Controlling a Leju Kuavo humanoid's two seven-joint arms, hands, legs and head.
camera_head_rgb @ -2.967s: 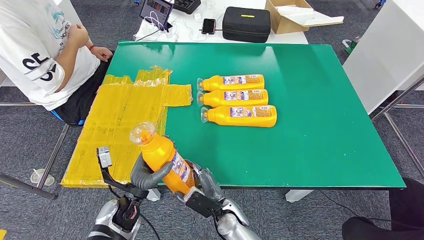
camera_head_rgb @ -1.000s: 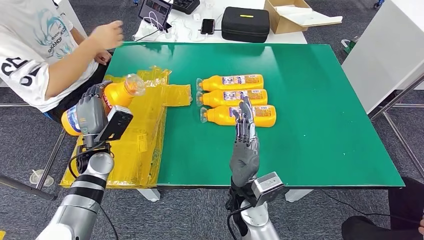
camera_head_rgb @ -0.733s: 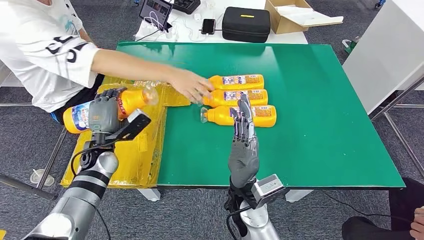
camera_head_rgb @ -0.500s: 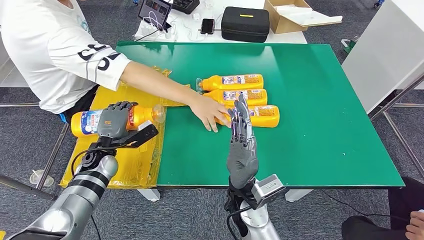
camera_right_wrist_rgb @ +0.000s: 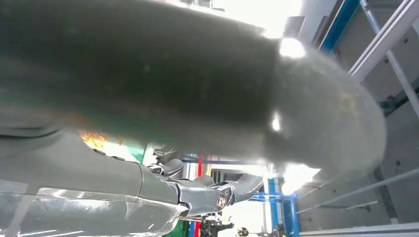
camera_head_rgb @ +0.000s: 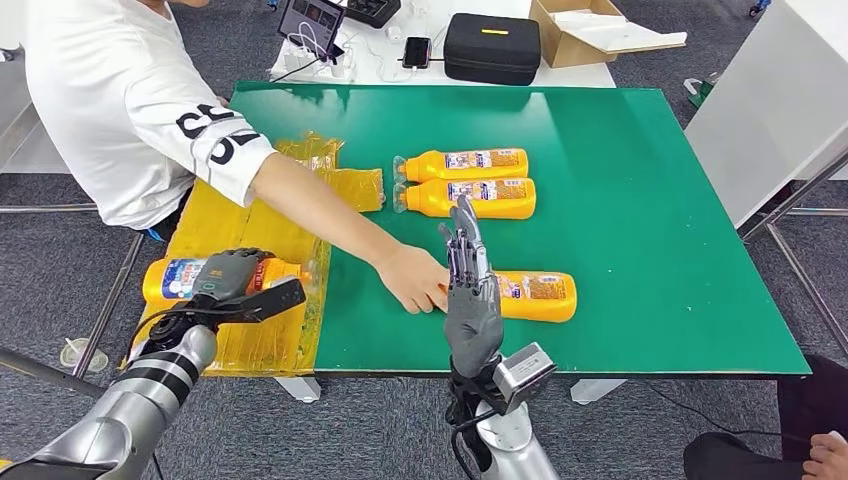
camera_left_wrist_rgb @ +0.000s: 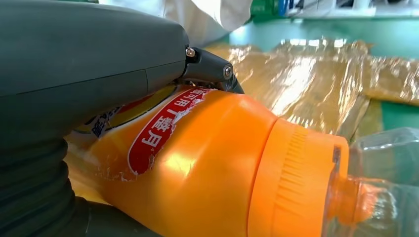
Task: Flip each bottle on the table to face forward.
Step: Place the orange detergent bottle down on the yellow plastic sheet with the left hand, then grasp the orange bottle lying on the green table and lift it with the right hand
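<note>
Bottles: one (camera_head_rgb: 185, 277) lies gripped in the left hand (camera_head_rgb: 228, 275) over yellow plastic at lower left, two (camera_head_rgb: 468, 181) rest mid-desk (camera_head_rgb: 650, 200), a person's hand (camera_head_rgb: 415, 280) touches a fourth (camera_head_rgb: 535, 296), the right hand (camera_head_rgb: 470, 290) stands open, so most flipping seemingly remains.

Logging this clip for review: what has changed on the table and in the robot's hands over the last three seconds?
The left hand carried its held bottle out left and lowered it on its side onto the yellow sheet, still gripping it. The right hand let go of that bottle and rose, fingers straight. A person's hand dragged the nearest bottle out of the row toward the table's near edge. The two far bottles stayed put.
</note>
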